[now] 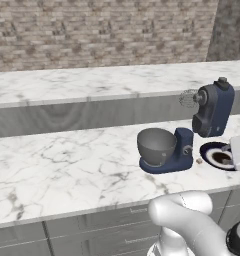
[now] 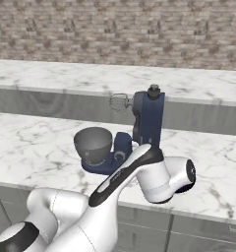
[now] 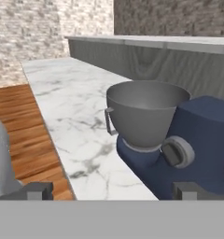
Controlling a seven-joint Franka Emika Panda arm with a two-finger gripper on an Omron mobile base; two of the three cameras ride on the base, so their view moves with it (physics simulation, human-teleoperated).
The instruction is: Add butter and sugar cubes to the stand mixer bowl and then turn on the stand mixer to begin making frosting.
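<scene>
Left base view, left to right: marble counter (image 1: 57, 160), bare on its left stretch. The bowl (image 1: 156, 146), dull grey metal, sits upright on the flat base of the navy mixer (image 1: 192, 135). Bowl interior reads dark; contents cannot be made out from this angle. Mixer head is detached and stands upright behind and to the right of the base, with the wire whisk (image 1: 189, 98) hanging clear above and to the right of the bowl, well apart from it. A grey knob (image 1: 187, 149) sits on the mixer column, facing the camera. A small brown bit (image 1: 199, 161) lies on the counter just right of the mixer base, possibly a sugar cube, too small to be sure. Next right, a dark-blue-and-white plate (image 1: 217, 155) lies flat on the counter. The pale gripper (image 1: 239, 152) sits at the plate's right edge, cut off by the frame.

Right base view: the arm crosses in front of the mixer, hiding the base's right part.

Hand view: gripper (image 3: 114, 190) low at the counter's front edge, fingers spread wide, nothing between them. Bowl and knob lie directly ahead, not touched. Wood floor (image 3: 20, 126) shows to the left of the counter.
</scene>
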